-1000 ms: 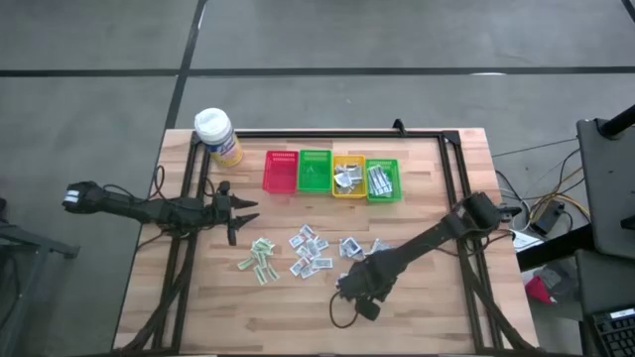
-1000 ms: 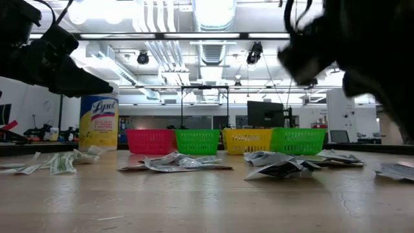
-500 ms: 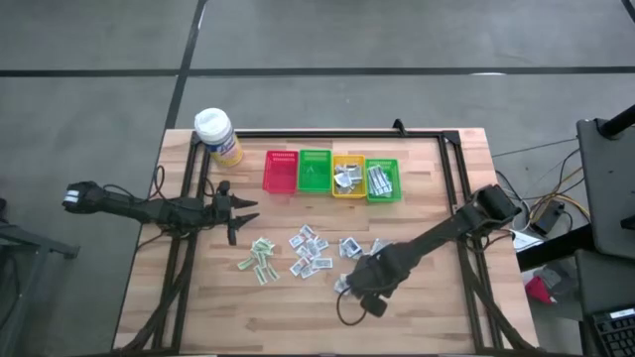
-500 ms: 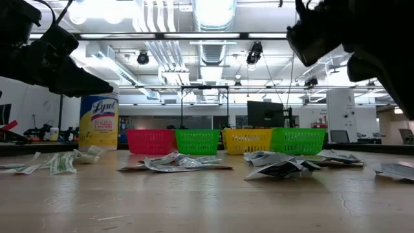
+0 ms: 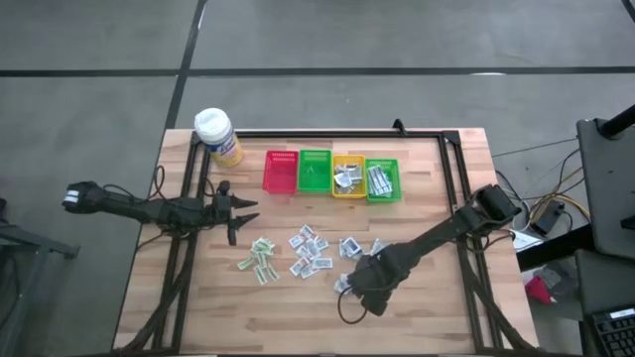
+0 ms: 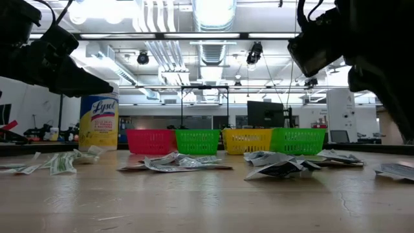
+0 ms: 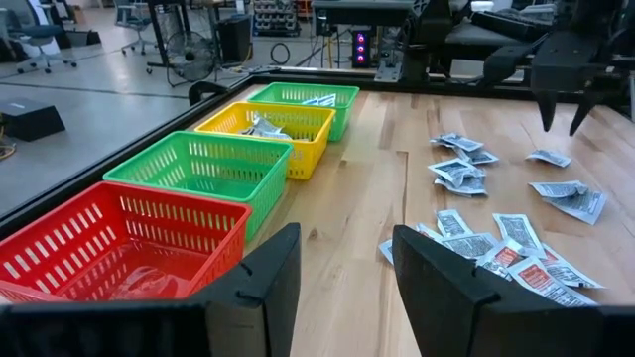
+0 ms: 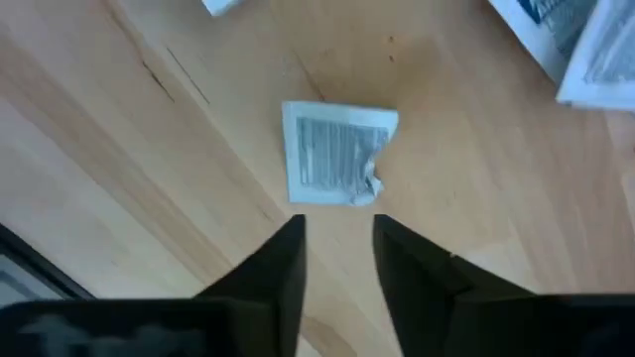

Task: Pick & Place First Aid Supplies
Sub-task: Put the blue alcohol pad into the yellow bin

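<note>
Packet on the wood below right hand, fingers apart.

Grey concrete floor surrounds the wooden table. Bright ceiling lights, exposed pipes and a dark monitor fill the room behind.

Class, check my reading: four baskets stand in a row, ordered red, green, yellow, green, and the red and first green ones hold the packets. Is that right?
Not quite. The order is right, but the high view shows the packets in the yellow basket and the far green basket; the red basket and first green basket look empty.
</note>
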